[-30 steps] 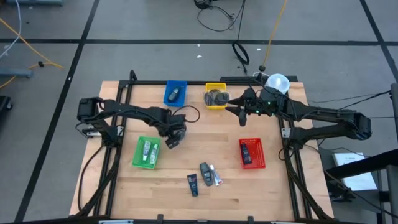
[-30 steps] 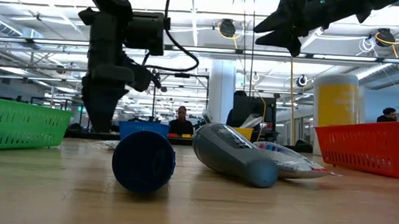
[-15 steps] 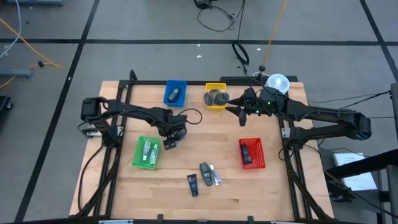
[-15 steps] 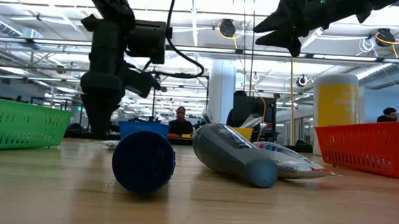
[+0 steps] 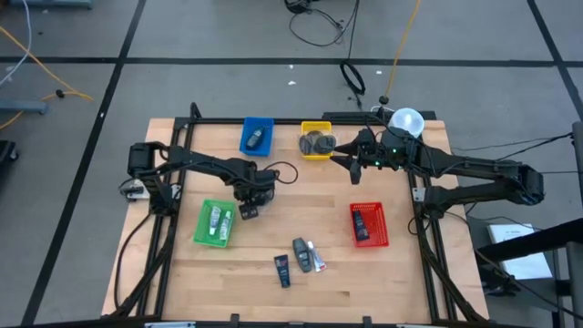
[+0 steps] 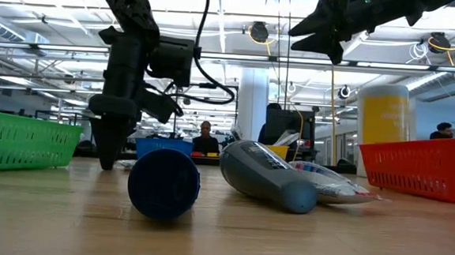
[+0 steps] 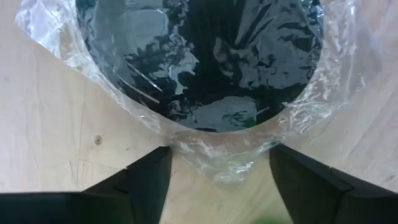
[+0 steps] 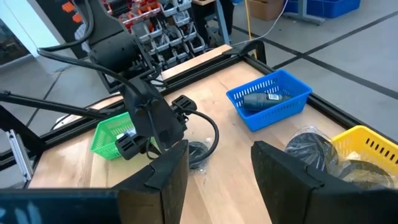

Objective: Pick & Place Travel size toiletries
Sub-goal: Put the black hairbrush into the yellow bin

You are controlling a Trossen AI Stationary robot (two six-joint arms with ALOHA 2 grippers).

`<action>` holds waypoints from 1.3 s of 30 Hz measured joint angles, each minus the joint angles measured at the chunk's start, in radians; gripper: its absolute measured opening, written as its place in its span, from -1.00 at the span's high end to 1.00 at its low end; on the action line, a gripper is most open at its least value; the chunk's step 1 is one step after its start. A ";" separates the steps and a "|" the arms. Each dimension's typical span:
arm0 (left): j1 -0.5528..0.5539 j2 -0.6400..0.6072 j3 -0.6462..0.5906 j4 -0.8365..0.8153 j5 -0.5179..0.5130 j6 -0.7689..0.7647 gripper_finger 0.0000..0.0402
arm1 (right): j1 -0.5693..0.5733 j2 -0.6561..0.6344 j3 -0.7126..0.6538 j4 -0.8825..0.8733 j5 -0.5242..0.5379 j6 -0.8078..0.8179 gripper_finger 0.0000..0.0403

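- 4 trays: blue (image 5: 257,135), yellow (image 5: 316,140), green (image 5: 215,223), red (image 5: 368,224).
- 3 toiletries (image 5: 300,254) loose on desk (image 5: 301,191).
- Left end effector (image 7: 214,171) open astride 1 wrapped black disc (image 7: 205,59), no grip.
- Right end effector (image 8: 219,165) open, empty.

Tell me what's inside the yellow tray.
The yellow tray holds round dark discs wrapped in clear plastic, apparently two or three. Their overlap and the tray wall hide whatever lies beneath, so the exact count stays unclear.
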 joint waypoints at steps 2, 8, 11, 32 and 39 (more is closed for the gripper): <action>0.000 0.000 0.000 0.006 -0.006 0.015 -0.17 | 0.000 0.000 0.000 0.000 0.000 0.006 0.17; -0.001 0.001 -0.002 0.029 -0.009 0.064 0.34 | 0.000 0.000 0.000 0.000 0.000 0.007 0.17; -0.001 0.001 -0.002 0.045 -0.009 0.083 0.59 | 0.000 0.000 0.000 0.000 -0.001 0.007 0.17; -0.066 -0.192 -0.008 0.183 -0.017 0.033 1.00 | 0.124 0.000 -0.035 0.007 -0.006 0.082 0.17; -0.105 -0.251 -0.006 0.315 -0.048 0.005 1.00 | 0.159 0.011 -0.203 0.249 -0.008 0.290 0.12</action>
